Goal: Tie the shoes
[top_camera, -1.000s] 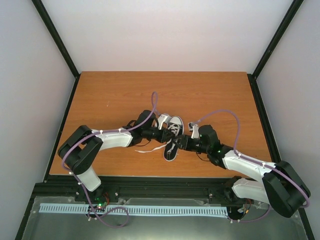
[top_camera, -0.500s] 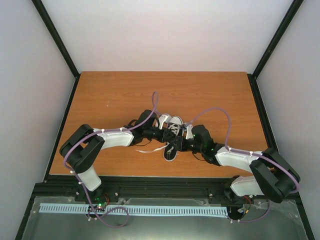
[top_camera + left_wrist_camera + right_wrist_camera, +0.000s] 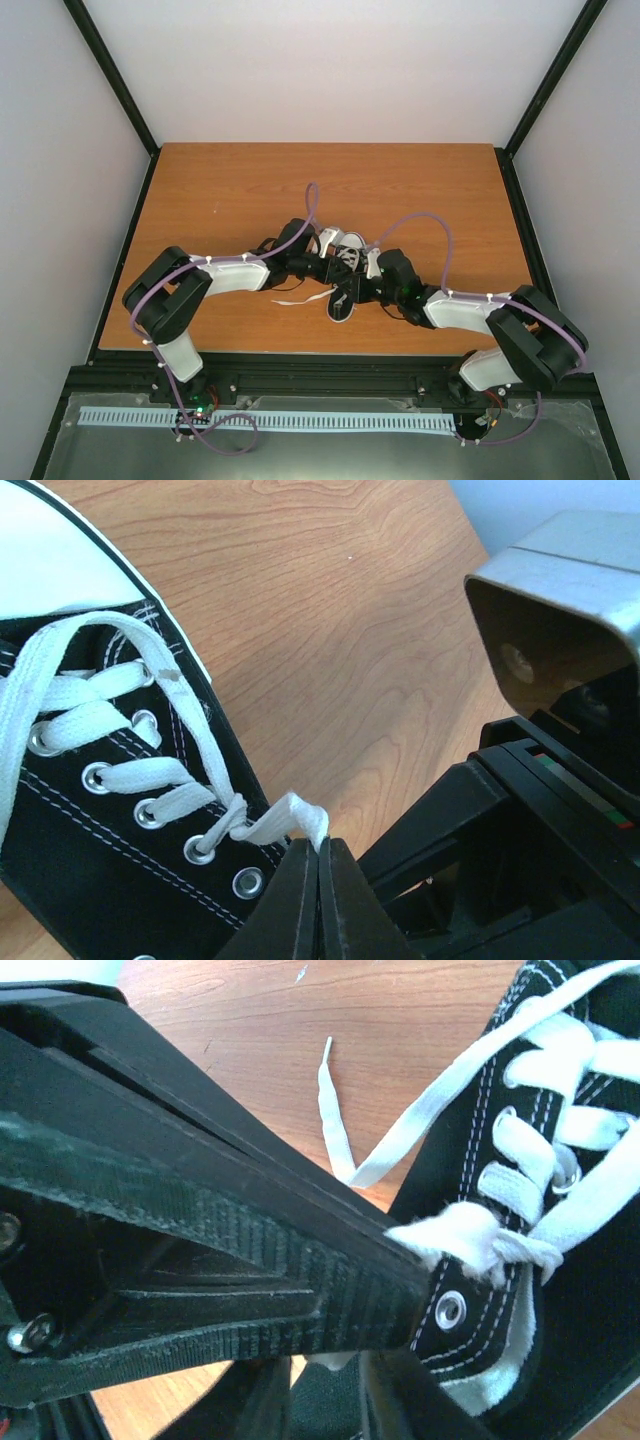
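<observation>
On the brown surface [image 3: 420,190], two arms meeting over one small black shoe [image 3: 348,250].

Left arm [image 3: 225,275] stretched in from the left, right arm [image 3: 470,308] from the right, both bent low over the wood; shoe lying flat near the middle of the surface, white toe cap [image 3: 50,560] pointing away from the arm bases, heel toward them; left hand [image 3: 320,848] squeezed tight on a folded bit of white lace [image 3: 285,820], just beside the lower silver eyelets [image 3: 200,850] on the shoe's black side; right hand [image 3: 335,1372] partly open, two fingers a little apart, low over the shoe and just beside the left hand's tip; crossed laces running up the front of the shoe; one loose lace end [image 3: 335,1110] flat on the wood beside the shoe.
</observation>
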You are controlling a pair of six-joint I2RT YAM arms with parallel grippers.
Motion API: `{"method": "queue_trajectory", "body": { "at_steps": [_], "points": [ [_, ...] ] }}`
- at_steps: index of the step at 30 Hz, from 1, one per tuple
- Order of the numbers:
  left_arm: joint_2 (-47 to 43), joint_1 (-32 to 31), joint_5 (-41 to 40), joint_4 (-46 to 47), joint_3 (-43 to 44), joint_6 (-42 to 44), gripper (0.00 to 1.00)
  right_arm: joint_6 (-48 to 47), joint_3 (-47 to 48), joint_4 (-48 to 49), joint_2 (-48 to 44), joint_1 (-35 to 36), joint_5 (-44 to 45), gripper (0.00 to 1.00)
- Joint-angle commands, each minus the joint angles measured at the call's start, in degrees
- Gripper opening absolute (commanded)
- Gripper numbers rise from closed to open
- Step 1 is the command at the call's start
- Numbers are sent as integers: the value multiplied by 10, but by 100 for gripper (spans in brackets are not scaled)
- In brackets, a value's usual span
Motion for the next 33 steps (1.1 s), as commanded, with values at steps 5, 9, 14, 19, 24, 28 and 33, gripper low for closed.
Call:
{"method": "queue_trajectory", "body": {
  "at_steps": [5,9,14,19,24,28,33],
  "points": [
    [5,-7,10,-12,18,-2,5,-22,17,47,8,7,35,3],
    [-7,-6,-12,-42,20,17,33,-19,15,39,2,7,44,3],
    [-47,24,-58,-89,10,52,52,-14,12,36,1,7,46,3],
    [-34,50,-112,-151,22,98,55,-16,10,35,1,7,47,3],
    [7,52,-131,-175,34,118,54,-16,12,35,2,7,41,3],
    [27,51,-130,-172,40,118,48,-15,11,37,1,7,39,3],
    [40,51,-132,-167,50,122,45,-16,8,37,-1,7,38,3]
  ]
}}
